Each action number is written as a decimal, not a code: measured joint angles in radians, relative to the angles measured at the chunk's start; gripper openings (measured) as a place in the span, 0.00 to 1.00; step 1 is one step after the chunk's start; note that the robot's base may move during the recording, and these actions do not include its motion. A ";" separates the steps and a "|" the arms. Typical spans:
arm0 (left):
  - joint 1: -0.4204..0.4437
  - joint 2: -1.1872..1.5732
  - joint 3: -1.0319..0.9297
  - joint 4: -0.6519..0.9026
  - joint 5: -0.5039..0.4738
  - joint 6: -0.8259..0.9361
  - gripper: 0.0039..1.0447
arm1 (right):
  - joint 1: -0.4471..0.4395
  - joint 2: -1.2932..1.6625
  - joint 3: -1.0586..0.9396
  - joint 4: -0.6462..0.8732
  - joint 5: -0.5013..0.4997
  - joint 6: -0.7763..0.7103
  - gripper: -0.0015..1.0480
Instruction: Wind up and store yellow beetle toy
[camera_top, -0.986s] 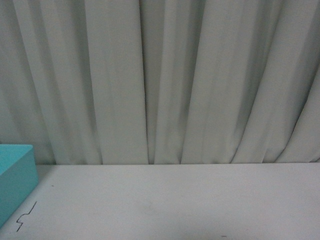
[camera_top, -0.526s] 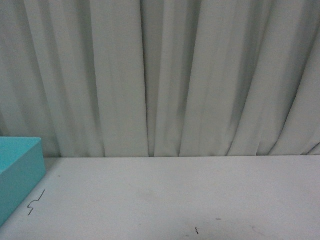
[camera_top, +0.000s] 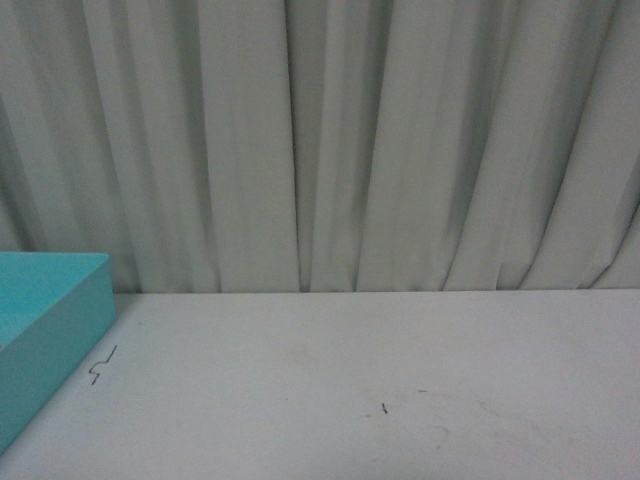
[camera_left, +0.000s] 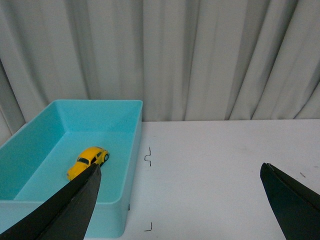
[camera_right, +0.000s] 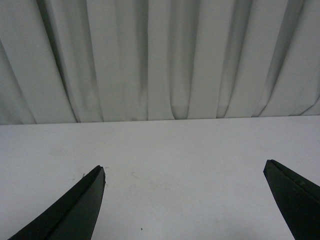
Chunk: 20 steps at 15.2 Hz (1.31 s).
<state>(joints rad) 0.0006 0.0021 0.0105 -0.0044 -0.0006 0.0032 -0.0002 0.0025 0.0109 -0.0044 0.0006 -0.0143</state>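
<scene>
Inside teal box (camera_left: 131, 150), yellow beetle toy (camera_left: 88, 161) beyond spread left fingers (camera_left: 75, 205)

We see the yellow beetle toy (camera_left: 88, 161) resting on the floor of a turquoise bin (camera_left: 131, 150), apart from the bin's walls and standing on its wheels. The bin sits on the white tabletop (camera_left: 220, 165), near the tabletop's far edge where a pale pleated curtain (camera_left: 165, 55) hangs. Our left gripper (camera_left: 180, 200) is spread wide, its dark fingers (camera_left: 75, 205) holding nothing; one finger overlaps the bin's near wall in our line of sight. Small dark marks (camera_left: 148, 158) dot the tabletop just beside the bin.
</scene>
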 joint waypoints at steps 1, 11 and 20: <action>0.000 0.000 0.000 0.001 0.000 0.000 0.94 | 0.000 0.000 0.000 0.002 0.000 0.000 0.94; 0.000 0.000 0.000 0.001 0.000 0.000 0.94 | 0.000 0.000 0.000 0.000 0.000 0.000 0.94; 0.000 0.000 0.000 0.001 0.000 0.000 0.94 | 0.000 0.000 0.000 0.000 0.000 0.000 0.94</action>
<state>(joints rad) 0.0006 0.0021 0.0105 -0.0032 -0.0006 0.0032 -0.0002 0.0025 0.0109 -0.0044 0.0002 -0.0143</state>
